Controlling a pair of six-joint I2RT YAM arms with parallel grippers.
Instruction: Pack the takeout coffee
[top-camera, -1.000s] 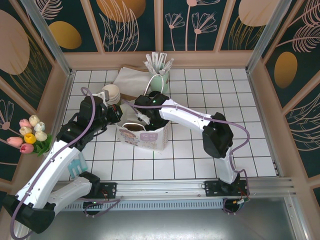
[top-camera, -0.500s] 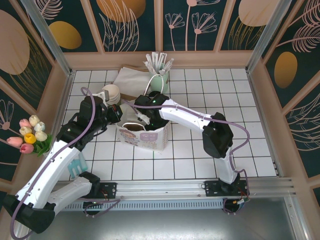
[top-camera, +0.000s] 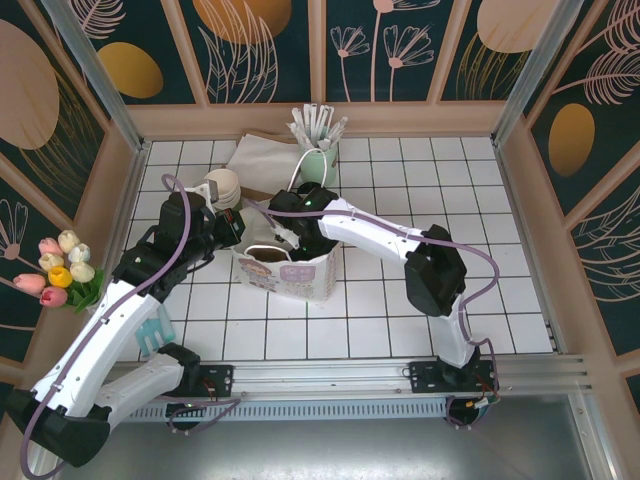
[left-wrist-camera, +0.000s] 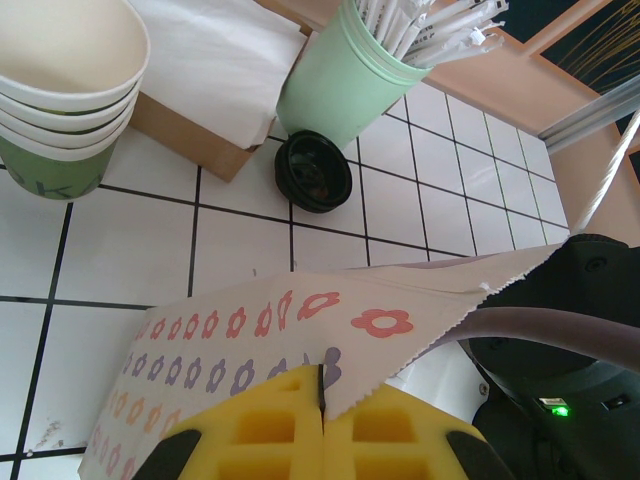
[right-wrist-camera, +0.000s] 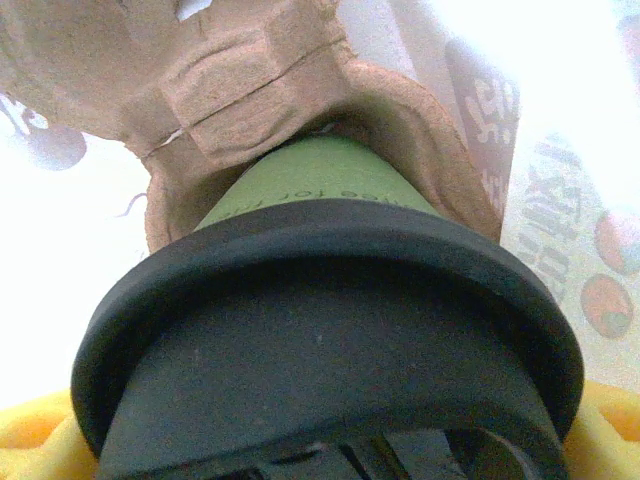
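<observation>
L gripper, bottom mid of its wrist pic, pinches flower paper bag edge. R gripper grips green coffee cup w/ black lid, mid frame.

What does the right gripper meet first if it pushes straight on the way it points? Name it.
Probably the pulp carrier inside the paper bag: the lidded cup in the right gripper points into its well.

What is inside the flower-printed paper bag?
A green cup with a black lid, seated in a brown pulp carrier. The bag's bottom cannot be seen; cup and carrier cover it.
</observation>
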